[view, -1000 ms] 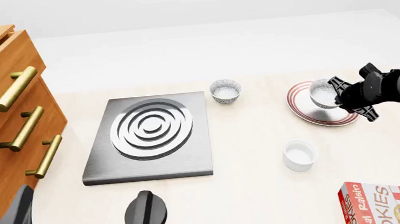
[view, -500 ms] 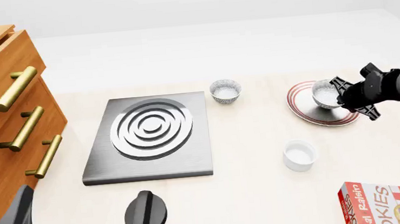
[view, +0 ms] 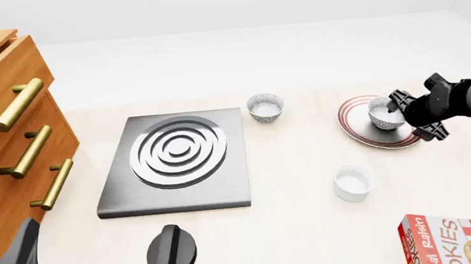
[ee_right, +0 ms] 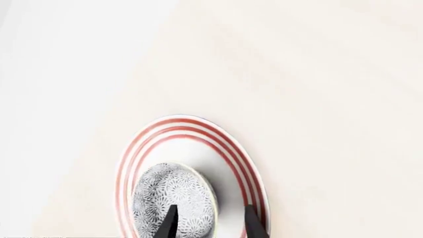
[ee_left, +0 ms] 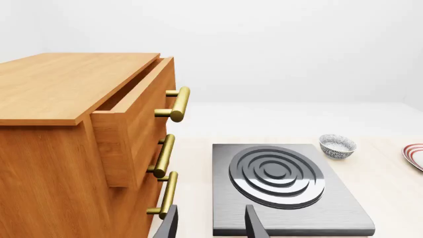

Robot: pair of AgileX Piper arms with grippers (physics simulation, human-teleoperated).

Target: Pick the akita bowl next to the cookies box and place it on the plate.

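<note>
Front view: I see the right gripper point(view: 393, 117) reaching in from the right side over the plate point(view: 357, 129), with the akita bowl point(view: 381, 113) at its fingertips, over the plate's middle.
Bowl contact, front view: I cannot tell from here whether the bowl rests on the plate or hangs just above it.
Other things, front view: a second speckled bowl point(view: 265, 106) stands beyond the steel burner plate point(view: 175, 161); a plain white cup point(view: 352, 182) sits nearer me than the plate; the cookies box point(view: 460, 238) lies at the near right corner, well apart from the plate; a black knob point(view: 172, 251) lies on the near side of the burner plate; the wooden drawer cabinet point(view: 5, 133) fills the left edge.
Left arm, front view: only a dark part of it shows at the near left corner.
Left wrist view: the left gripper point(ee_left: 210, 224) has its two fingers spread with nothing between them, above the table beside the cabinet, facing the burner plate and the second bowl — a sliver of the plate shows at the far edge.
Right wrist view: the right gripper looks straight down on the plate; the akita bowl lies tilted, speckled outside toward the camera, one finger point(ee_right: 170, 223) across it and the other out over bare plate.
Grip, right wrist view: fingers stand apart — I cannot tell whether they pinch the bowl's rim.
</note>
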